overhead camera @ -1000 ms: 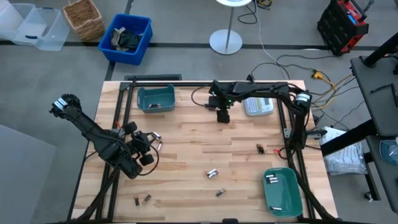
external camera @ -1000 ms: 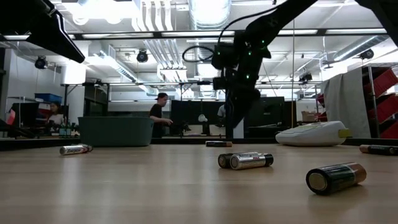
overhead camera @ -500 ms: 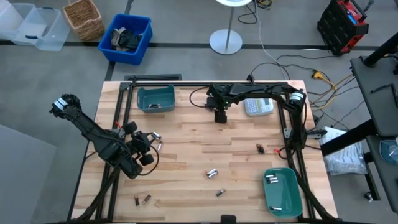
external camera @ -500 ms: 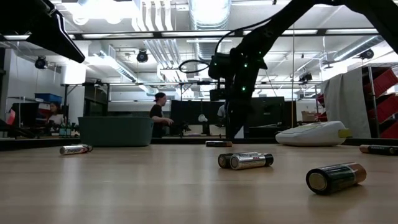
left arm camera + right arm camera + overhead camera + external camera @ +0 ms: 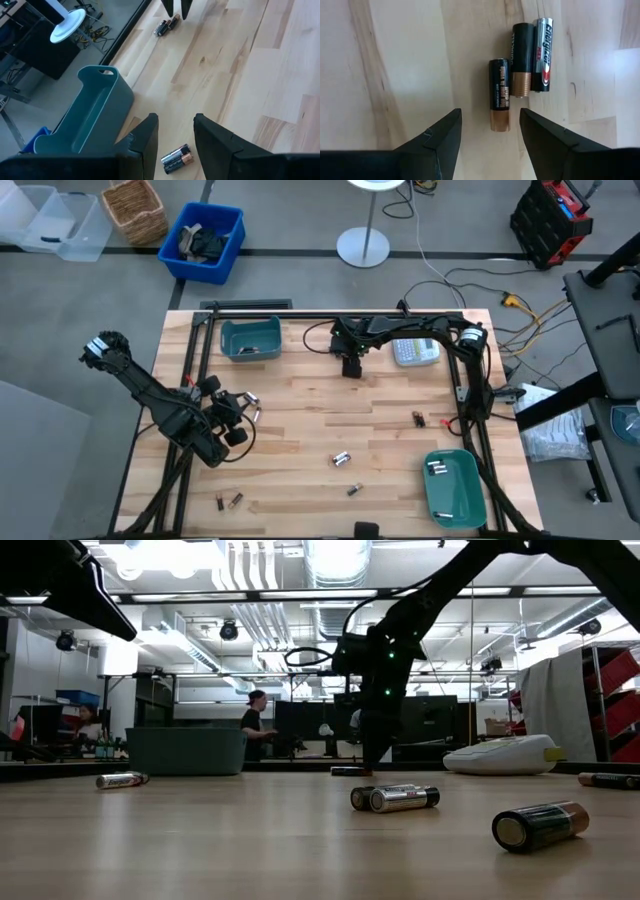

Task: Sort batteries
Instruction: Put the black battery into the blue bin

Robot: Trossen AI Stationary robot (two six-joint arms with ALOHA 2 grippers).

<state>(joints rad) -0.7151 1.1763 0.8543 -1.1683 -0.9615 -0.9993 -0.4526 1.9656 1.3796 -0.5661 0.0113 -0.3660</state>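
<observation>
Hovering my right gripper (image 5: 490,137), jaws spread, above the copper-ended battery (image 5: 500,95) for pickup; left gripper (image 5: 175,137) is waiting part-open, empty.

Even overhead light is falling on the table (image 5: 300,420) in the high view, casting only soft, short shadows under the arms. In the low view, bright ceiling lamps (image 5: 340,560) are glaring and washing out the top of the picture, leaving the arms as dark silhouettes, while the nearest battery (image 5: 540,825) is looking slightly soft. In the right wrist view the batteries (image 5: 520,70) are showing sharp, with faint shadows beside them, and the hand's fingers (image 5: 435,145) are sharp too.
</observation>
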